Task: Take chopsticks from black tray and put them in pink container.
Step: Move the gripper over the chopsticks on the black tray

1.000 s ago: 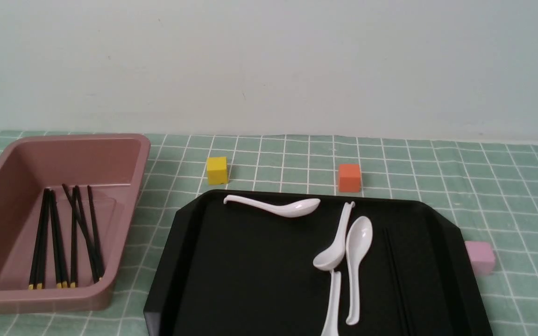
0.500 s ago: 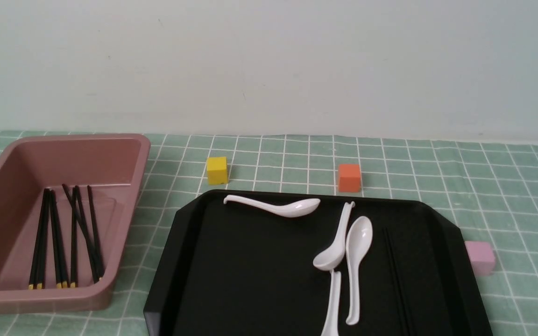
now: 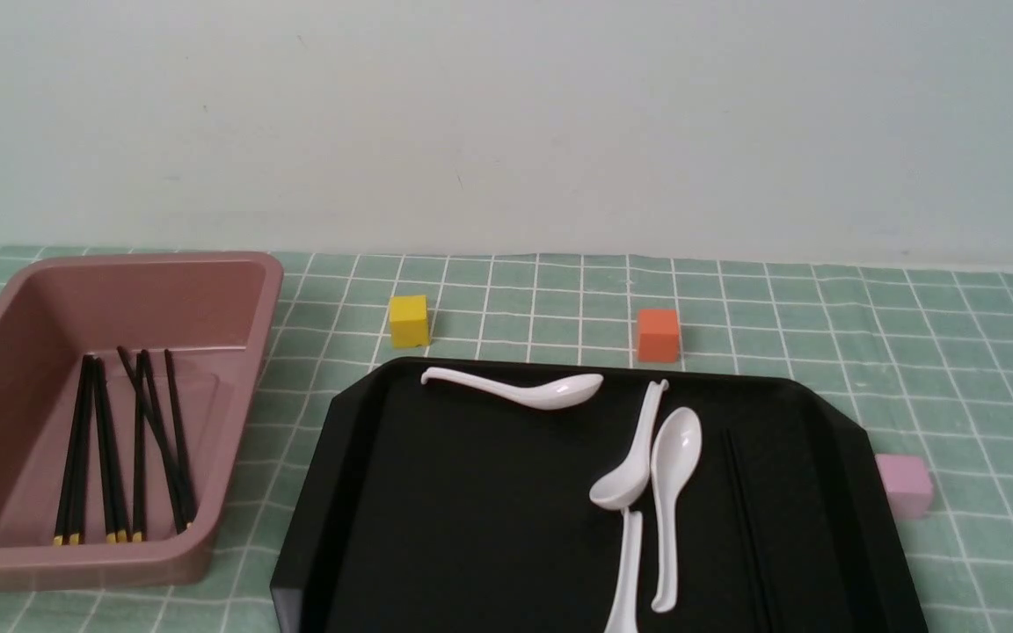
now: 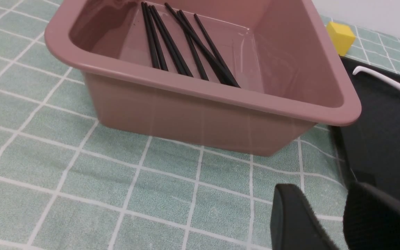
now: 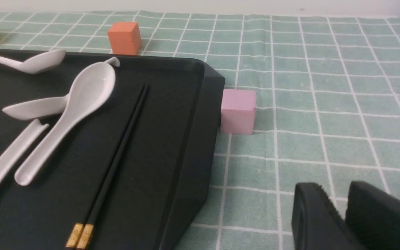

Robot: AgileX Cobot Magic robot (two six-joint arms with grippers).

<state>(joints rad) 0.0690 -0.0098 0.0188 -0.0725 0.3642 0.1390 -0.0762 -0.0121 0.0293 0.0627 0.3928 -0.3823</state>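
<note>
Fingers are seen only in the wrist views. The left fingers (image 4: 290, 215) are narrowly parted and empty, held low over the tabletop (image 3: 955, 352) just left of the black tray (image 3: 471, 527). The right fingers (image 5: 318, 215) are narrowly parted and empty, off the tray's right side. Nothing has been moved since the earlier frames. One pair of chopsticks (image 5: 116, 163) lies on the tray along its right rim, right of the white spoons (image 3: 665, 492). More chopsticks lie in the pink container (image 3: 243, 290), left of the tray. A pale pink cube (image 5: 238, 111) sits just beside the right rim, with bare cloth beyond it.
</note>
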